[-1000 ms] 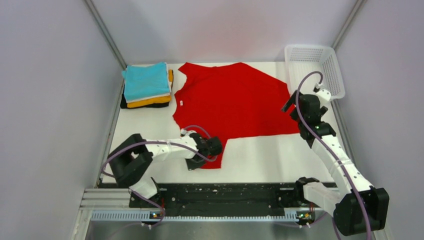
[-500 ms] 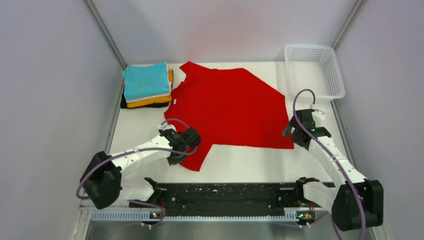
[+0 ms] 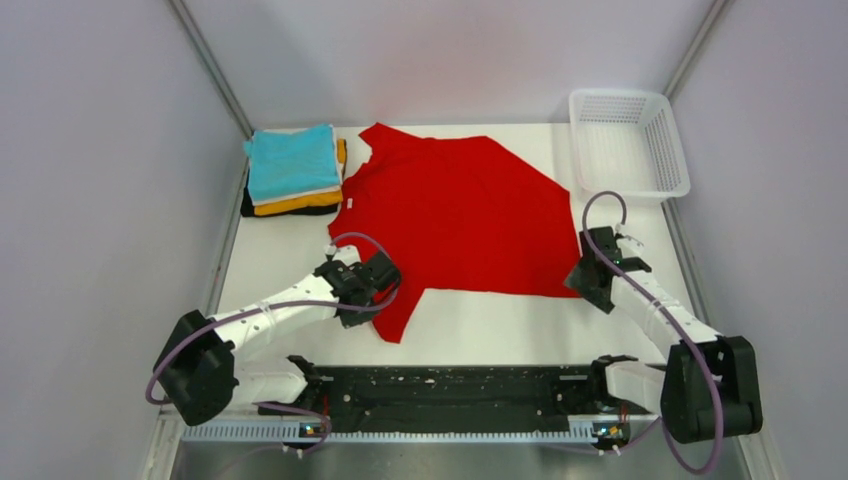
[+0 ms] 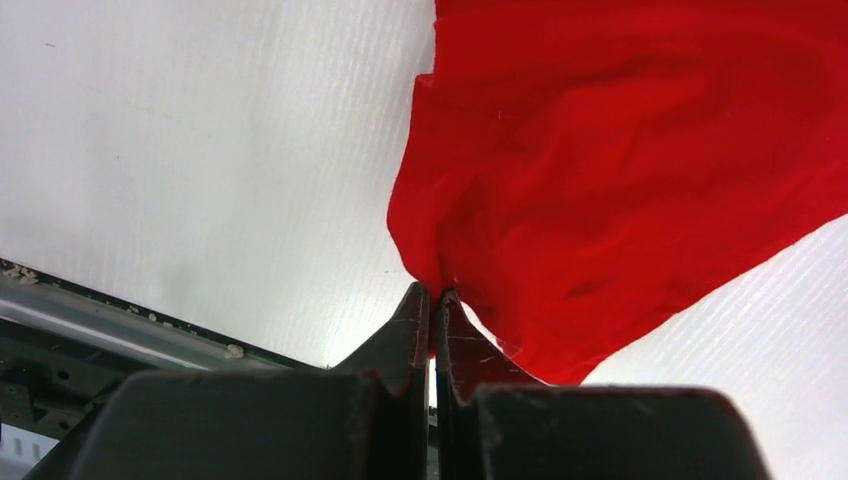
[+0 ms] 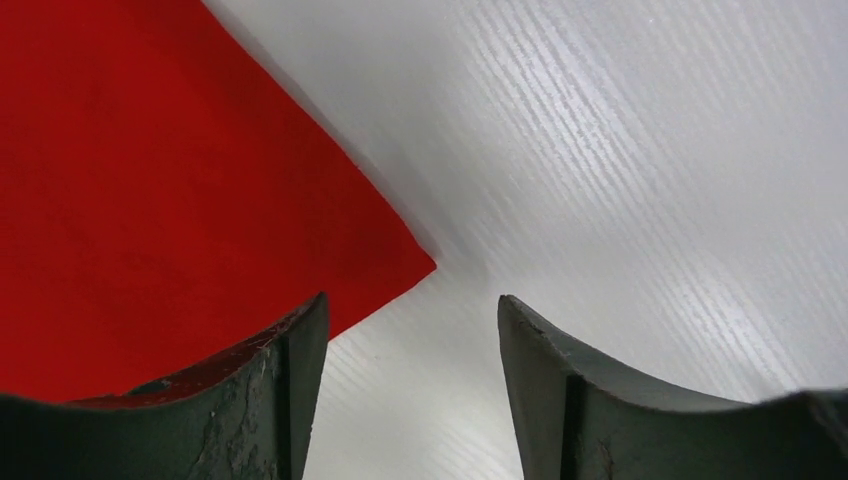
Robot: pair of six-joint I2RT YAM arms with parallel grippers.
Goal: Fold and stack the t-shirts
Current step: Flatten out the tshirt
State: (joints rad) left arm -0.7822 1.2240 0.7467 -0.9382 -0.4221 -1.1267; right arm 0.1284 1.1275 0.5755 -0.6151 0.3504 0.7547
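Note:
The bright red t-shirt (image 3: 455, 215) lies spread over the middle of the white table. My left gripper (image 3: 378, 290) is shut on its near left corner, pinching a bunch of red cloth (image 4: 470, 220) between the fingertips in the left wrist view. My right gripper (image 3: 583, 280) is open, low over the table beside the shirt's near right corner (image 5: 400, 262), with nothing between the jaws. A stack of folded t-shirts (image 3: 293, 170), turquoise on top, then white, orange-yellow and black, stands at the far left.
A white plastic mesh basket (image 3: 628, 140) stands at the far right corner. Grey walls close in both sides. The black rail (image 3: 440, 385) with the arm bases runs along the near edge.
My left gripper has dragged the shirt's near left corner leftwards. My right gripper has come down and back towards the shirt's near right corner.

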